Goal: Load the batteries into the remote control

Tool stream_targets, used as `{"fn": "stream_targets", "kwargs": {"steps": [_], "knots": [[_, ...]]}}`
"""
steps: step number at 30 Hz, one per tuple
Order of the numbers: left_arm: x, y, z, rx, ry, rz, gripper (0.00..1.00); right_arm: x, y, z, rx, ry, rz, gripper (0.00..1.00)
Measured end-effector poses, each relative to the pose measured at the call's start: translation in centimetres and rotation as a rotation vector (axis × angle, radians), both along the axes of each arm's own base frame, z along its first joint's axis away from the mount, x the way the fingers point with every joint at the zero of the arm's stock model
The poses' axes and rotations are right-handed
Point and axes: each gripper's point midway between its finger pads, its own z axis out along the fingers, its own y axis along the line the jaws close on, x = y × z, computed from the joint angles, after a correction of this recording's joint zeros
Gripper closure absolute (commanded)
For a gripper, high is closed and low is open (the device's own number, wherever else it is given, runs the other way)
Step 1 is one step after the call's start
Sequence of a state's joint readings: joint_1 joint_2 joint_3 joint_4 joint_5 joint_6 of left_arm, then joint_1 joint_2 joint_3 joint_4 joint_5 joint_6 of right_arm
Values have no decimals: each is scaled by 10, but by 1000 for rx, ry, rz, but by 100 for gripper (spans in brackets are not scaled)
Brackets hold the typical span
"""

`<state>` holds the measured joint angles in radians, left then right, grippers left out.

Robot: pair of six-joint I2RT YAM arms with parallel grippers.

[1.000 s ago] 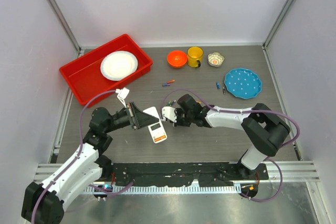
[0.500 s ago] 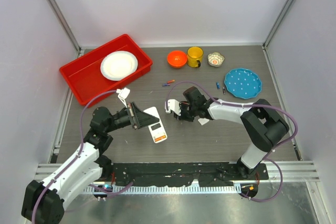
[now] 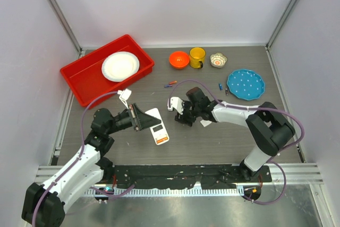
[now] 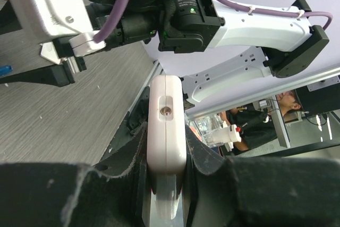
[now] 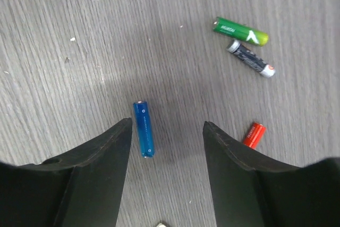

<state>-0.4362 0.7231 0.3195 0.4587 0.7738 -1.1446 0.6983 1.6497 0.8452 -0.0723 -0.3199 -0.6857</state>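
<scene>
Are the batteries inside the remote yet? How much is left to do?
Not yet. Done: a small white piece, probably the cover, lies on the table. In hand: the left gripper clamps the remote control; the right gripper hangs open above the blue battery. Left: it, the green battery, the red battery and the dark battery lie loose, waiting.

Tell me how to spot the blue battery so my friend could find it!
Start at the grey table, then find the right gripper with its two dark fingers apart. Between them, close to one finger, lies the blue battery. It is the only blue one there; the green battery, the dark battery and the red battery lie off to the other side.
</scene>
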Motion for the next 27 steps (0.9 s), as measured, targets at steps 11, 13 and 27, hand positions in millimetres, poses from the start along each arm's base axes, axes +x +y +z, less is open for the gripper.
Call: {"fn": "stream_targets", "kwargs": {"steps": [11, 13, 27], "knots": [[1, 0, -1, 3, 6, 6, 100, 30, 11, 114, 333, -112, -316, 24], [2, 0, -2, 4, 9, 12, 100, 34, 13, 131, 418, -46, -424, 55], [12, 0, -20, 14, 94, 54, 100, 24, 35, 105, 554, 340, -1115, 11]]}}
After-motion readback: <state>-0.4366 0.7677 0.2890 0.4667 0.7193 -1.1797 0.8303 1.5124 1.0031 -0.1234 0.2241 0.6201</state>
